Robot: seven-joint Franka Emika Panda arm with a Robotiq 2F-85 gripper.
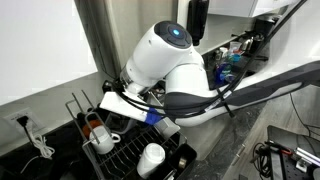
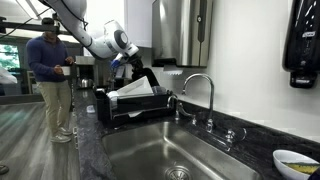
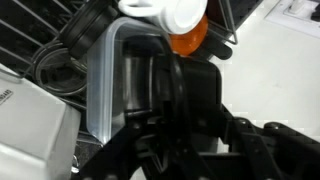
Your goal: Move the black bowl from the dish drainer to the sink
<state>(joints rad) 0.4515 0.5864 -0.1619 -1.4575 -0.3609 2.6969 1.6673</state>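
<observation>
The black bowl (image 3: 150, 85) stands on edge in the dish drainer (image 1: 110, 155), against a clear plastic container (image 3: 100, 80), in the wrist view. My gripper (image 3: 185, 130) is down in the rack right at the bowl, its dark fingers on either side of the bowl's edge. Everything there is black on black, so I cannot make out whether the fingers are closed on it. In both exterior views the arm reaches into the drainer (image 2: 125, 112) and hides the fingertips. The steel sink (image 2: 170, 150) lies beside the rack.
A white cup (image 3: 165, 12) and an orange cup (image 3: 190, 38) sit in the rack beyond the bowl. Another white cup stands at the rack's near end. A faucet (image 2: 200, 90) rises behind the sink. A person (image 2: 48, 70) stands in the background.
</observation>
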